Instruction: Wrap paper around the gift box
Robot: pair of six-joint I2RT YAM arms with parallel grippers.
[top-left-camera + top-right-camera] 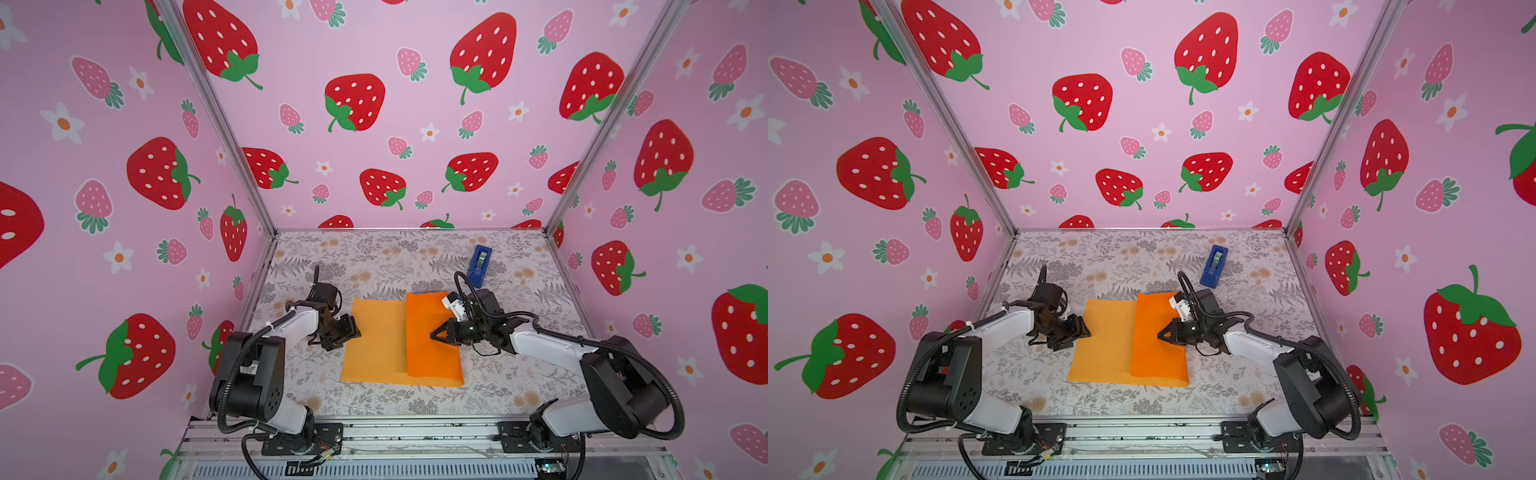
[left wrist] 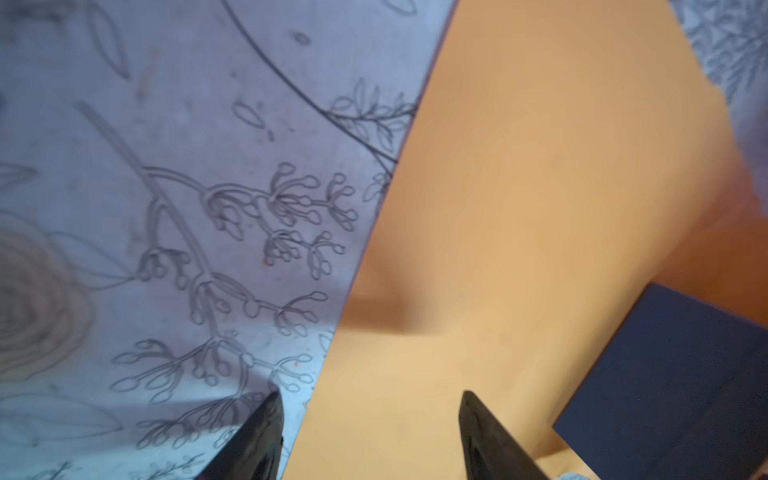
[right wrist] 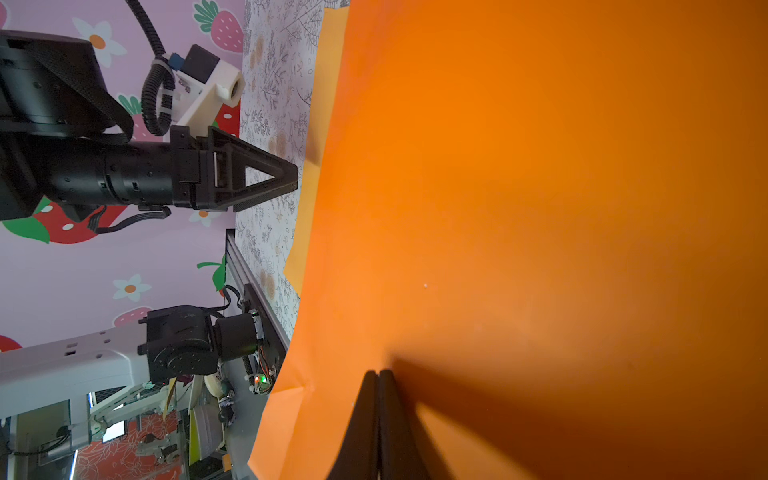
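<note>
right claw (image 3: 378, 372) closed, touching paper (image 3: 540, 208); left claw (image 2: 372, 395) parted.

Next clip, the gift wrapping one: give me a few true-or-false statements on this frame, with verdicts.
1. The right gripper has its jaws shut, tips on the folded-over part of the paper. True.
2. The left gripper has its jaws shut on the paper. False: they stand open at the paper's left edge.
3. The tape dispenser lies on the paper. False: it sits on the table covering behind the paper, apart from it.
4. Part of the gift box shows in the left wrist view. True.
</note>
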